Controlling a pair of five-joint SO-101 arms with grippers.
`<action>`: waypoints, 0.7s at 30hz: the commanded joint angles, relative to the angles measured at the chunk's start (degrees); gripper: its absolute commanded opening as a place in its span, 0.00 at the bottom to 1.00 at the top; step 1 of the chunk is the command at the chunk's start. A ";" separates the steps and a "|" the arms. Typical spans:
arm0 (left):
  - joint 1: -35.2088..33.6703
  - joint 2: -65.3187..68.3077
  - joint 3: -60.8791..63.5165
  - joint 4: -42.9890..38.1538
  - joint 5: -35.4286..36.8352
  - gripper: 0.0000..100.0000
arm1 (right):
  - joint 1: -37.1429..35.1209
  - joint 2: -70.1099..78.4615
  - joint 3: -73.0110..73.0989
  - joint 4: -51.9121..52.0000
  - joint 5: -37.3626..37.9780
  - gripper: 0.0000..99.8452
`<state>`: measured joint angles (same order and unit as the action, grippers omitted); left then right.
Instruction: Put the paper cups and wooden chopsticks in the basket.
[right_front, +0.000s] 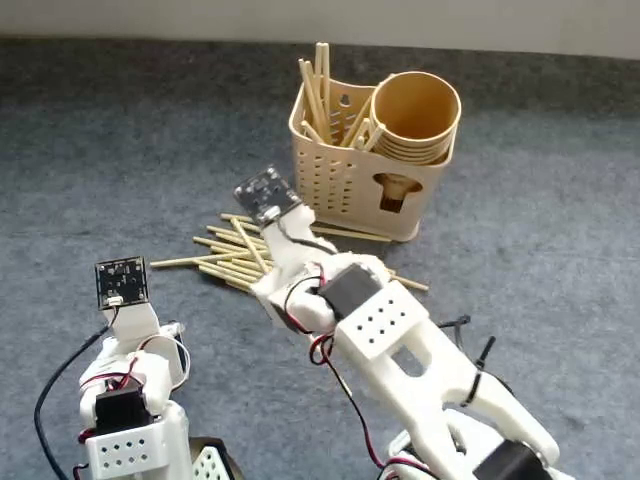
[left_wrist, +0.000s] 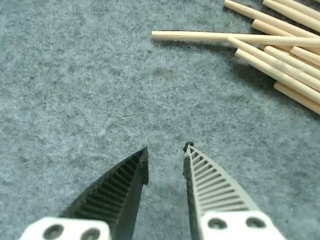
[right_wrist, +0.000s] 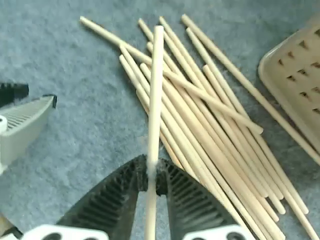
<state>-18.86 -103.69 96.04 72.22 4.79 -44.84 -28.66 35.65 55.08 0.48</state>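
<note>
A cream slotted basket (right_front: 345, 185) stands at the back of the grey felt. It holds stacked paper cups (right_front: 415, 112) and a few upright wooden chopsticks (right_front: 320, 92). Several more chopsticks lie in a loose pile (right_front: 228, 258) in front of the basket. My right gripper (right_wrist: 151, 172) hovers over that pile (right_wrist: 215, 120), shut on a single chopstick (right_wrist: 156, 90) held in the air above the others. My left gripper (left_wrist: 166, 152) is open above bare felt with nothing between its fingers. The ends of the pile (left_wrist: 280, 55) lie just beyond its tips.
The basket's corner (right_wrist: 295, 75) lies close beside the pile in the right wrist view. The left arm's fingers (right_wrist: 22, 122) show near the pile there. Grey felt (right_front: 120, 160) covers the table, with free room to the left and right of the basket.
</note>
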 joint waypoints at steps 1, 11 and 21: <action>-0.31 0.13 1.19 0.18 -0.09 0.13 | 3.47 -5.32 -2.42 -6.02 -0.88 0.01; -0.31 0.13 1.19 0.18 -0.09 0.13 | 13.76 -12.26 -2.86 -30.55 -0.53 0.01; -0.31 0.13 1.19 0.18 -0.09 0.13 | 21.05 -14.81 -3.12 -60.44 -0.44 0.01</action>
<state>-18.86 -103.69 96.04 72.22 4.79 -26.37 -41.41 35.65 3.56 0.04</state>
